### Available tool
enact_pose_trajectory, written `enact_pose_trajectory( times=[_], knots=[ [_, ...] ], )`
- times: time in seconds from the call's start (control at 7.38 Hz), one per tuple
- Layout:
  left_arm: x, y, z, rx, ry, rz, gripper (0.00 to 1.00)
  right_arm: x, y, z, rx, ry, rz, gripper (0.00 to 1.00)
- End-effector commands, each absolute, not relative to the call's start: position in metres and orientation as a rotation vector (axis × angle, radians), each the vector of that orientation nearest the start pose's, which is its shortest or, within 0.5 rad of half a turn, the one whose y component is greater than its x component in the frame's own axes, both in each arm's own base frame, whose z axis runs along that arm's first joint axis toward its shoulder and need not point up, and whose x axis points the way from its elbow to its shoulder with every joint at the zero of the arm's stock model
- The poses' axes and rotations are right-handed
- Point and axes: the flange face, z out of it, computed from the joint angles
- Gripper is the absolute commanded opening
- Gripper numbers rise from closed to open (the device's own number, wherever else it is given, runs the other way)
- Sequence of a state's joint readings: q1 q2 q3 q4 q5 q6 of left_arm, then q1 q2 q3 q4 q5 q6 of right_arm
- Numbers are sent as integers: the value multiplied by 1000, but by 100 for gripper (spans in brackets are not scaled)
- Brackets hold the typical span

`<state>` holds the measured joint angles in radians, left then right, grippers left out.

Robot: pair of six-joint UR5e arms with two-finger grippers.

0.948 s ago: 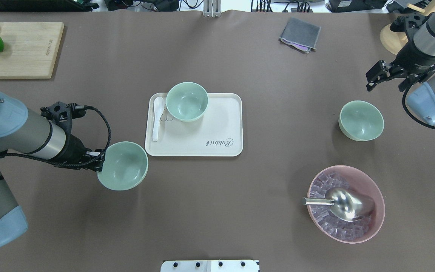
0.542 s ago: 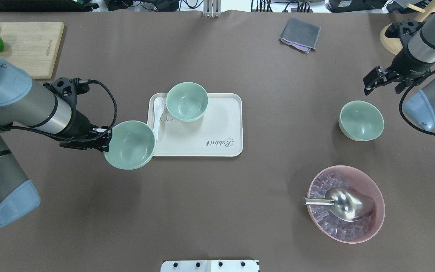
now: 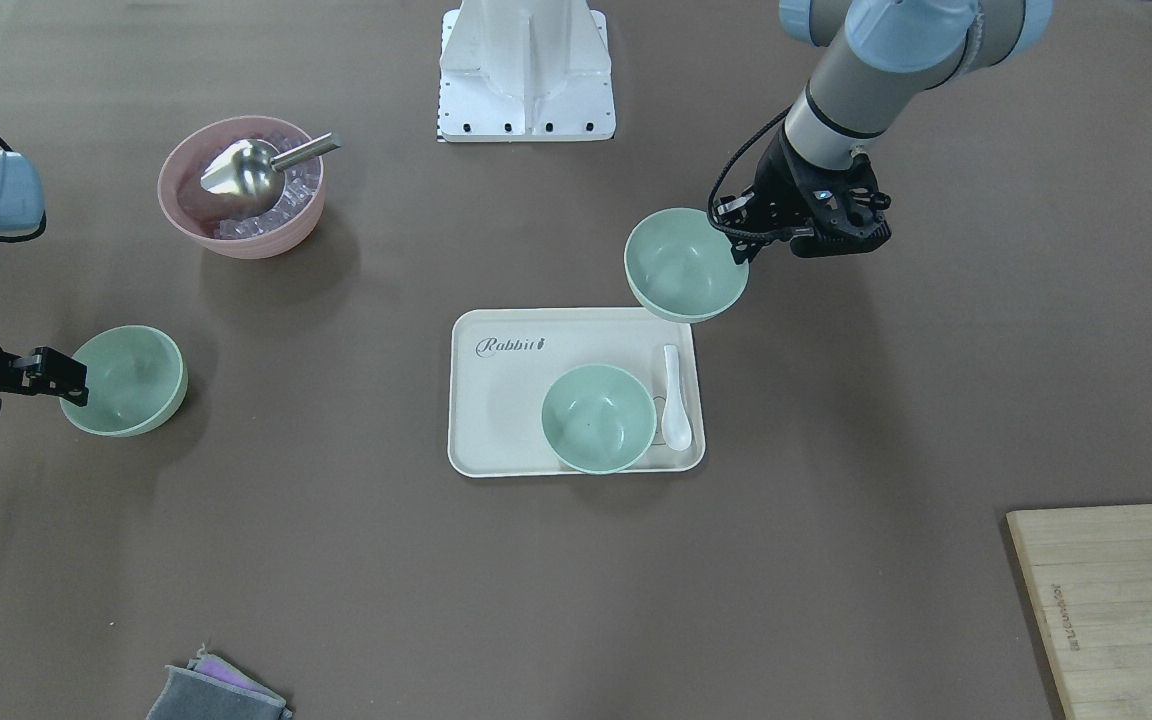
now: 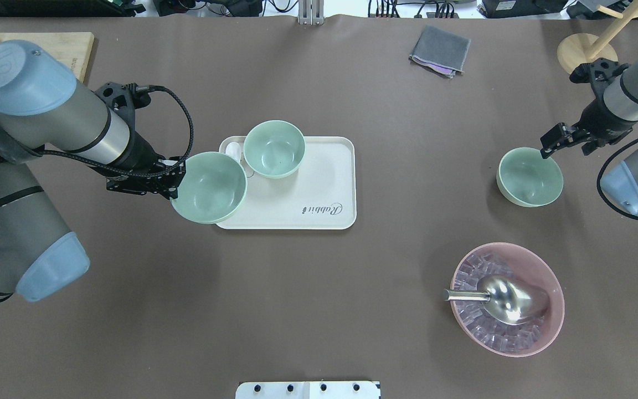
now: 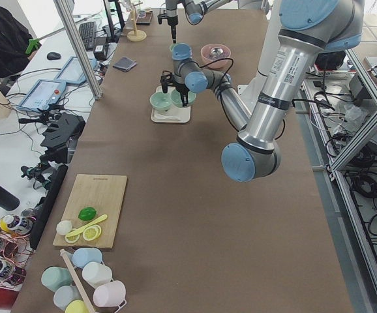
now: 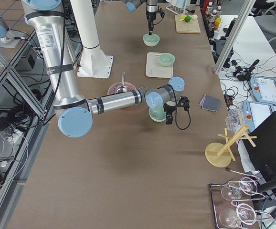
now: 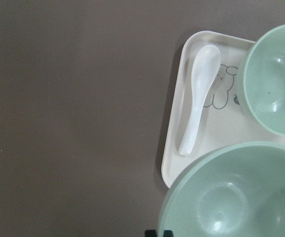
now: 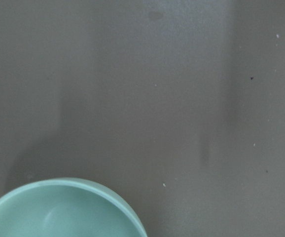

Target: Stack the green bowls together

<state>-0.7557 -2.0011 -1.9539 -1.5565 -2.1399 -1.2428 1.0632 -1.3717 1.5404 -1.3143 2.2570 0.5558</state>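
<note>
Overhead exterior: left gripper [image 4: 176, 180] pinched narrow on rim of held green bowl [image 4: 211, 188] (over tray [image 4: 308, 188] corner); right gripper [image 4: 564, 147] fingers spread, just beside lone green bowl [image 4: 529, 177]

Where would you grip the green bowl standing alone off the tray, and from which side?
Pinch the rim of the green bowl from above, on its right-arm side: it stands upright and open, so the thin wall is free to straddle.
</note>
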Motion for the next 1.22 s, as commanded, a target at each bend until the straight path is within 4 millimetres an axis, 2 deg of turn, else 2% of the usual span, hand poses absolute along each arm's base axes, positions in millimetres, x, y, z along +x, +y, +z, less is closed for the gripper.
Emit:
enact_pose_trajectory(
  times=[0.0,0.41,0.54,0.68,0.81,0.95,1.08],
  knots=[
    [378,-469,242,-63,938,-178,0,-234,-539,557,-10,-786,-118,98],
    [402,-493,226,-72,935,-188,0,-238,-538,554,-13,-792,-122,90],
    [407,-497,224,-73,932,-189,0,-240,-536,553,-13,-793,-127,79],
    [407,-497,223,-72,933,-188,0,-240,-536,551,-10,-796,-129,64],
    [407,-497,222,-70,936,-187,0,-239,-536,552,-10,-795,-128,39],
    [407,-497,223,-71,935,-187,0,-239,-536,552,-13,-799,-129,20],
    [409,-500,224,-70,933,-188,0,-240,-535,550,-14,-805,-132,6]
  ],
)
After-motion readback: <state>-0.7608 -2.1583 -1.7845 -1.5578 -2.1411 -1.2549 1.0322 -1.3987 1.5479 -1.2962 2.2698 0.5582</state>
